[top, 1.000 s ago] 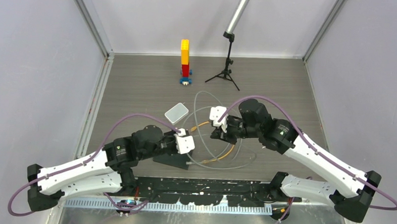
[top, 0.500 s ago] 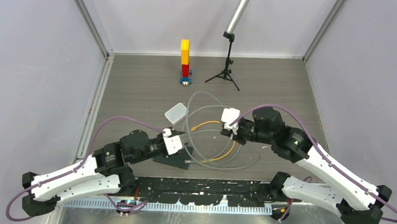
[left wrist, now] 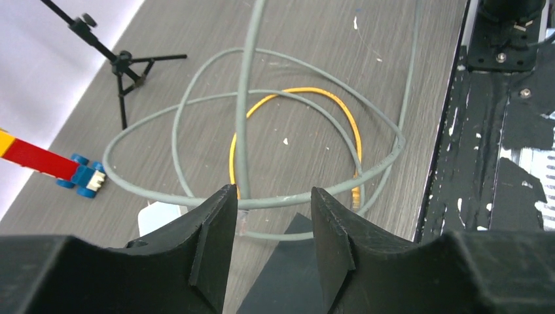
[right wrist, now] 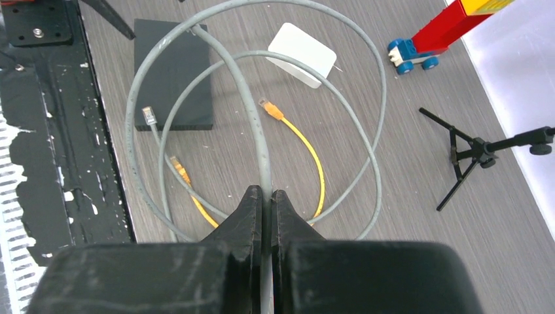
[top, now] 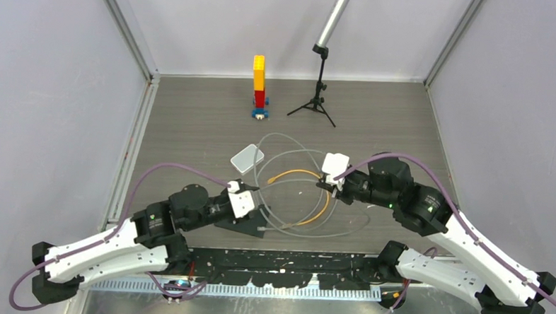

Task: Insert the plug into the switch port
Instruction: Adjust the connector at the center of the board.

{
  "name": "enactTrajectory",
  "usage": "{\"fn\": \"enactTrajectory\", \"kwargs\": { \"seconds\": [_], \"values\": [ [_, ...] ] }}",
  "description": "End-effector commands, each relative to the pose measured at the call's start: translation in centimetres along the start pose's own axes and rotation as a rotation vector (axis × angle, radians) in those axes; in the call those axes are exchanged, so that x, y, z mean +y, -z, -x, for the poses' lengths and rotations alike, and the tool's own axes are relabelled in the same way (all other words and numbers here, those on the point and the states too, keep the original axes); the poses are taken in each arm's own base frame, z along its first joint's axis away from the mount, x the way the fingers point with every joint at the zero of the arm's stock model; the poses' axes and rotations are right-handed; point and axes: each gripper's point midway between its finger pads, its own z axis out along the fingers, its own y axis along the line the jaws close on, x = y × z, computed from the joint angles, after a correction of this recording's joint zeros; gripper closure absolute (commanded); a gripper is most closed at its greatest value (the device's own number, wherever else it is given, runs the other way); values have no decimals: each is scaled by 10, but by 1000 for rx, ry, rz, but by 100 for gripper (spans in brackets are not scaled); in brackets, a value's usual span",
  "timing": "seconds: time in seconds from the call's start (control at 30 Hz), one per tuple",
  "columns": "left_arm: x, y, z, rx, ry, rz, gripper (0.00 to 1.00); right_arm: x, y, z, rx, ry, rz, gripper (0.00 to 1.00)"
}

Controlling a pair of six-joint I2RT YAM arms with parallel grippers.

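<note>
Top view: both arms sit low with elbows out, wrists reaching inward over the cable loops. The white box (top: 247,158) lies left of the loops, long axis near-left to far-right. Its switch port can't be made out.

Left wrist: the left gripper (left wrist: 271,194) has its jaws spread and grips nothing. The grey cable (left wrist: 247,98) runs straight away. Its plug (left wrist: 243,221) sits just beside one finger, tip facing back toward the gripper.

Right wrist: the right gripper (right wrist: 265,194) has its jaws pressed together, pinching the grey cable. This view shows the yellow cable (right wrist: 307,154) ending near the white box.

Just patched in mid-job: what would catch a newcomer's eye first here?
The tangle of grey cable looped mid-table, with a yellow cable lying inside it. The right gripper is shut on the grey cable, while the left gripper stands open near the black pad; the white box sits just left of the loops.
</note>
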Motion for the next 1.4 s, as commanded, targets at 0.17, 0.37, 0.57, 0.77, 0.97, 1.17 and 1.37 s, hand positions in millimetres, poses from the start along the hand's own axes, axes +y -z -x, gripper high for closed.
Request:
{"fn": "enactTrajectory", "kwargs": {
  "seconds": [0.17, 0.37, 0.57, 0.77, 0.97, 1.17, 1.37],
  "values": [
    [9, -7, 17, -28, -3, 32, 54, -51, 32, -11, 179, -26, -280, 99],
    [13, -6, 16, -24, -2, 54, 54, -61, 21, -58, 480, -83, -338, 100],
    [17, -4, 15, -11, 17, 79, 54, -79, 10, -79, 618, -115, -455, 100],
    [29, -3, 10, -1, 80, 168, 51, -98, 2, -79, 538, -221, -574, 100],
    [59, 3, -3, -22, 343, 427, 39, -94, -28, -65, 206, -372, -534, 100],
    [74, 8, -24, 3, 474, 593, 28, -94, -54, -97, 133, -549, -515, 96],
    [87, 18, -58, 126, 551, 791, 27, -93, -85, -137, 121, -683, -513, 93]
  ]
}}
